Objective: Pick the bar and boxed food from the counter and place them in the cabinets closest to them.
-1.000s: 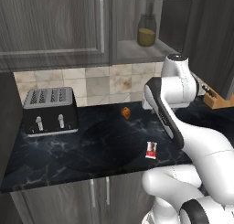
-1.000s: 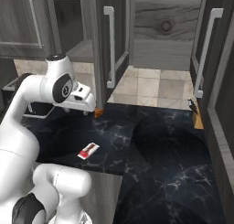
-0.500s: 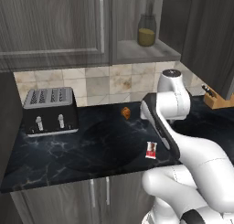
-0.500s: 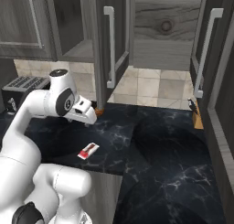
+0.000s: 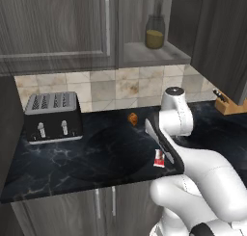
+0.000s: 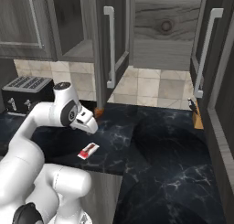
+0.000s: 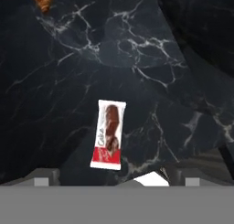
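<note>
The bar (image 7: pixel 109 134), a white packet with a red end, lies flat on the black marble counter (image 7: pixel 137 58) near its front edge. It also shows in the base views, as the bar (image 5: pixel 159 158) and the bar (image 6: pixel 88 151). My gripper (image 7: pixel 116 176) hangs above the bar, apart from it, with its fingertips spread wide and nothing between them. In the right base view the gripper (image 6: pixel 90 126) points down just above and behind the packet. The boxed food is out of view. Wall cabinets (image 6: pixel 73 49) stand open above the counter (image 6: pixel 160 150).
A black toaster (image 5: pixel 50 117) stands at the counter's left. An orange-brown pastry (image 5: pixel 132 117) lies by the tiled wall, and a knife block (image 5: pixel 226 102) stands at the far right. A jar (image 5: pixel 155 32) stands on the open cabinet's shelf (image 5: pixel 144 53). A cabinet door (image 6: pixel 112 45) hangs open over the counter.
The hand has swung down from cabinet height toward the counter and now hangs over the bar. The jaws stayed wide open. Nothing on the counter moved.
</note>
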Motion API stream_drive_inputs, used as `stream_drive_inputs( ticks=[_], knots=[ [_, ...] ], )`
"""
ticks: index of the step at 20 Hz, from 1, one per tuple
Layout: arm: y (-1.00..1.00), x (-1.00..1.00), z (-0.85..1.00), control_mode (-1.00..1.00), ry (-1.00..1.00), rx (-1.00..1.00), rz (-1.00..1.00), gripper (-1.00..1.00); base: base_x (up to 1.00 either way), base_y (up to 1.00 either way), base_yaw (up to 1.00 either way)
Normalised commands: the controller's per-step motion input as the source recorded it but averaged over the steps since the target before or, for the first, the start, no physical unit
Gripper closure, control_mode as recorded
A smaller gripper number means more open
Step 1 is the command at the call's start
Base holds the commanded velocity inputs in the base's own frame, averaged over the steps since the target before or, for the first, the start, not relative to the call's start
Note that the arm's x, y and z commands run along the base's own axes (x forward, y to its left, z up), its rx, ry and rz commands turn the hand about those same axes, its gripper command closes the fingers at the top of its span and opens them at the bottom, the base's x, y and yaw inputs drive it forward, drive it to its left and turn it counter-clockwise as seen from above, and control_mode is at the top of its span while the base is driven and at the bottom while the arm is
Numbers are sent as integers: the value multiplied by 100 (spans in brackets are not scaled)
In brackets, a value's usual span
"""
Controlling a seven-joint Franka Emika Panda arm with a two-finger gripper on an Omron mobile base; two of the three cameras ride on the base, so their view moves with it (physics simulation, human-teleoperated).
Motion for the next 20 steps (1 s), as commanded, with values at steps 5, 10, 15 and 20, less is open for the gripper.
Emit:
stream_drive_inputs(
  ticks=[5,10,15,20],
  knots=[
    [0,14,-46,-100,1,0,-6,-100,0,0,0],
    [0,14,-45,-100,1,0,-5,-100,0,0,0],
    [0,14,-44,-100,0,0,-4,-100,0,0,0],
    [0,15,-44,-100,0,0,-4,-100,0,0,0]
  ],
)
